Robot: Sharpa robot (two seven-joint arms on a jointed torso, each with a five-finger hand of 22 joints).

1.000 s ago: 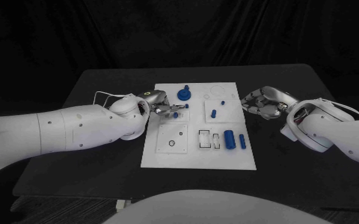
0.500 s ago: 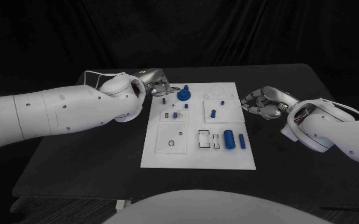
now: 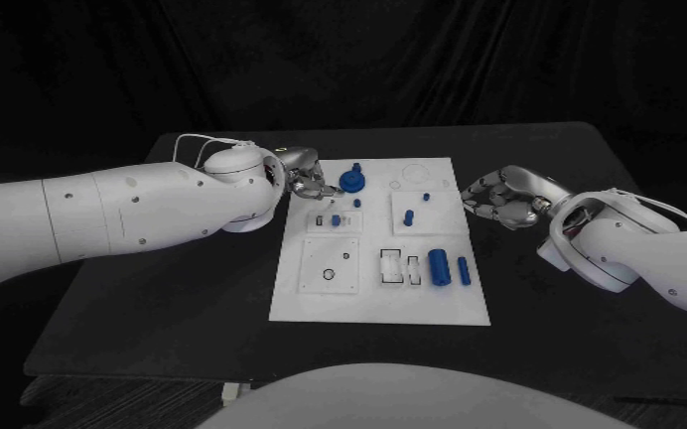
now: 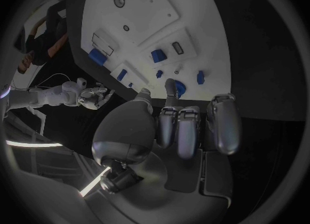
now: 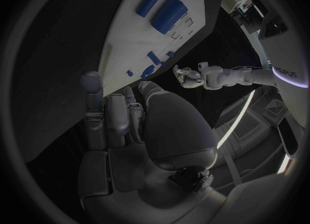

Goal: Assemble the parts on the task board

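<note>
Black cloth hangs behind a black tabletop (image 3: 172, 280), and in its middle lies the flat white task board (image 3: 379, 300). On the board are small blue plastic parts: a round blue knob piece (image 3: 350, 182) near the far edge, a short blue peg (image 3: 408, 217) in a square recess, and two blue cylinders (image 3: 448, 267) lying side by side near the right edge. The left silver hand (image 3: 304, 176) is at the far left corner of the board, just beside the knob piece — its fingers (image 4: 187, 131) are loosely bent and apart, and I see nothing held in them. The right silver hand (image 3: 501, 196) is over the tabletop beside the board's right edge, fingers (image 5: 106, 118) curled in and holding nothing.
</note>
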